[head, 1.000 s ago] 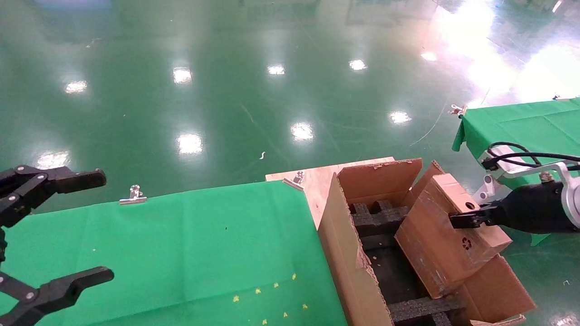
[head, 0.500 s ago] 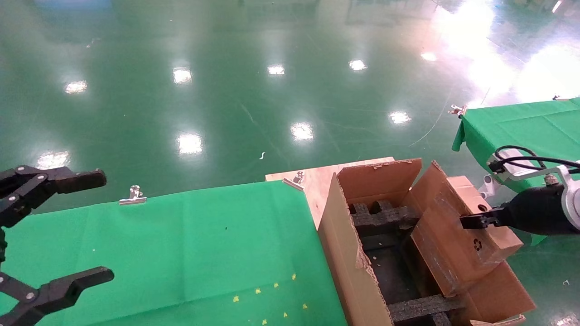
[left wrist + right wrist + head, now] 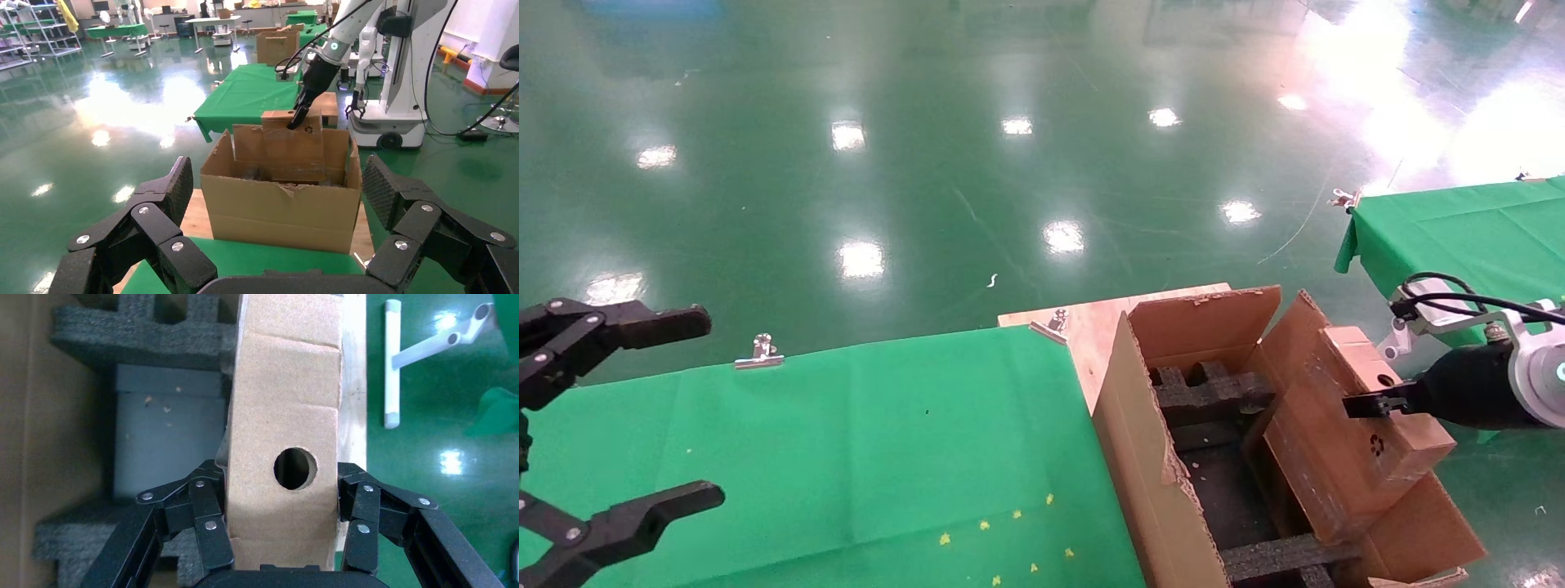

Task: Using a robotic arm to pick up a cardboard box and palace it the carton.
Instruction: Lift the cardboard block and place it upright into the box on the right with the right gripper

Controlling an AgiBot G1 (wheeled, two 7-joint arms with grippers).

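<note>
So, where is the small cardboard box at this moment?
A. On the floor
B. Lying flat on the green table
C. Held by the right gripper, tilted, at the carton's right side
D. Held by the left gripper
C: the right gripper has its jaws shut on the cardboard box, which tilts into the carton.

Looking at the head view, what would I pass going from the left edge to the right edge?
Left pincer, open → green-clothed table → carton with black foam inserts → cardboard box leaning in the carton → right pincer gripping it → second green table.
</note>
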